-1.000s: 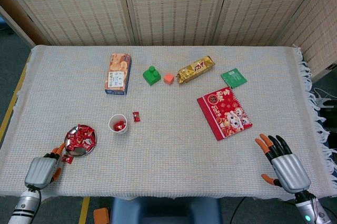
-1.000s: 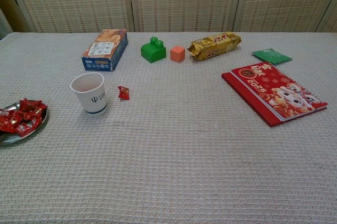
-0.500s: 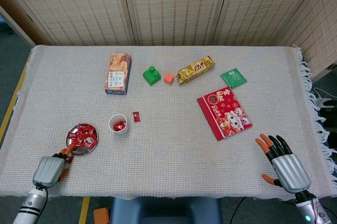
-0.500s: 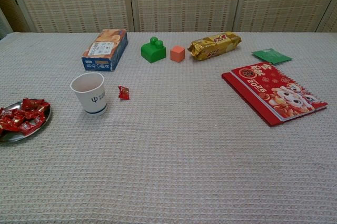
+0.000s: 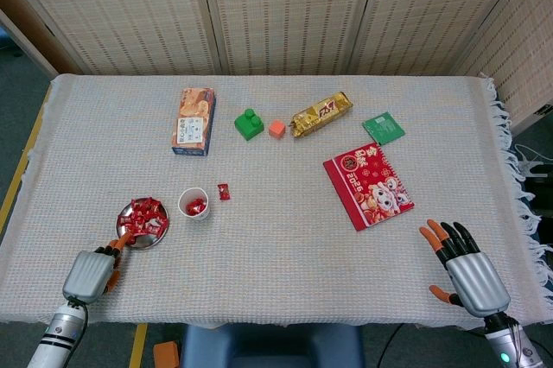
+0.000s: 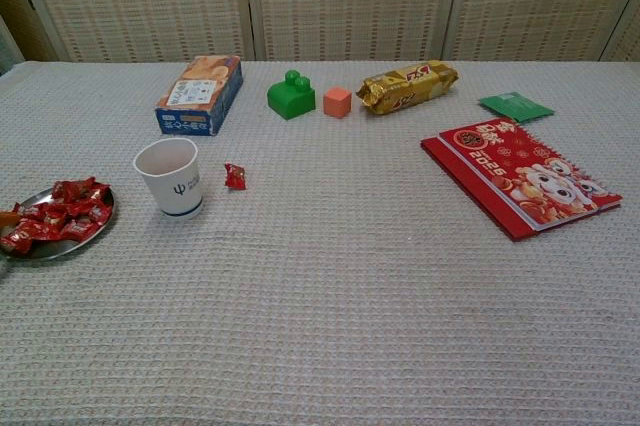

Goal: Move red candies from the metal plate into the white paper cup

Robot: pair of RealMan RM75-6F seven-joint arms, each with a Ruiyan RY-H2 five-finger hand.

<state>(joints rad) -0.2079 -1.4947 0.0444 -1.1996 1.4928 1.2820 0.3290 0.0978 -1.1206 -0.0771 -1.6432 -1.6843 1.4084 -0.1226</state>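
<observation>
1. Red candies (image 5: 144, 215) lie heaped on the metal plate (image 5: 161, 231), which sits near the table's front left corner; the left hand (image 5: 92, 271) rests at the plate's near-left rim, its orange fingertips (image 5: 122, 239) touching the edge or the candies there; whether it pinches anything I cannot tell.
2. White paper cup (image 6: 172, 177) stands upright just right of the plate, apart from it; the head view shows red candy already inside; one loose red candy (image 6: 235, 176) lies on the cloth just right of the cup.
3. Farther back, a blue-and-orange box (image 5: 193, 121), a green block (image 5: 249, 123), a small orange cube (image 5: 276, 129) and a gold snack packet (image 5: 320, 114) lie in a rough row; a green packet (image 5: 383, 128) lies beyond them to the right.
4. Red booklet (image 5: 369, 186) lies flat right of centre.
5. Right hand (image 5: 462, 267) hovers above the front right edge, fingers apart, holding nothing.
</observation>
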